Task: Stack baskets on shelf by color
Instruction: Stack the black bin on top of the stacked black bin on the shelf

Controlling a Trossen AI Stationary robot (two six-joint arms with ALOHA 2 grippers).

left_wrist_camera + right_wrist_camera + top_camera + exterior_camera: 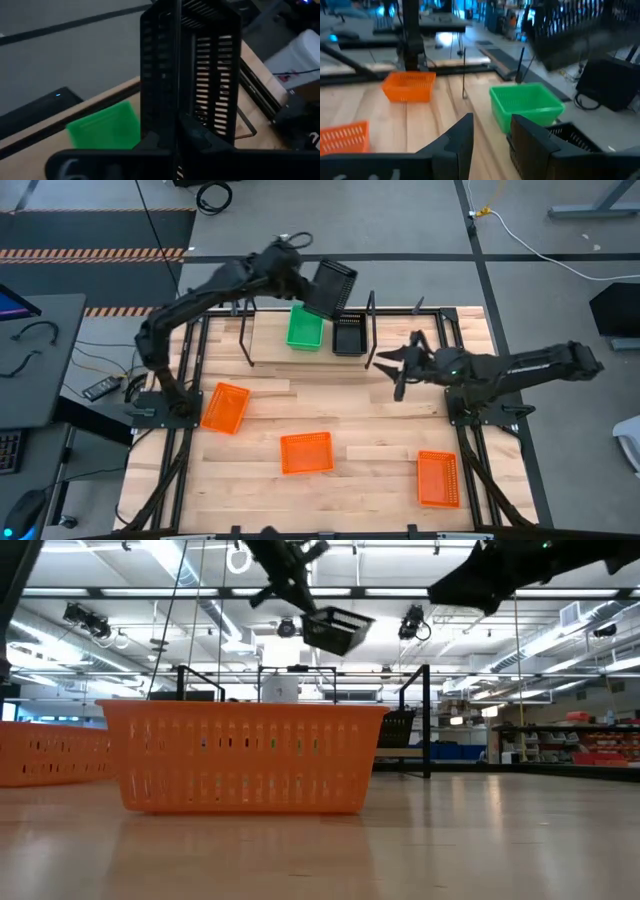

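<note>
Black basket (331, 287), tilted, hangs in the air above the shelf (350, 340), with the left end effector (306, 292) clamped on its rim; the left wrist view shows the dark fingers (192, 135) pinched together on the mesh wall (190, 65). In the low view it hangs tilted (337, 630) high over the shelf's black uprights (427, 720). On the shelf board a green basket (305, 326) sits just beside a second black basket (348, 334), the green one towards the left arm's side. The right end effector (392, 363) hovers just off the shelf's right-hand end, near the seated black basket, touching nothing; its fingers (465, 137) stand apart and hold nothing, and beyond them the green basket (526, 106) shows on the shelf. Three orange baskets lie on the table (380, 430), well apart from the shelf: one (225, 408) near the left arm's base, one (306, 452) towards the middle of the table's front, and one (437, 478) at the front corner on the right arm's side. The low view is mostly filled by an orange basket (245, 755) close to the camera.
</note>
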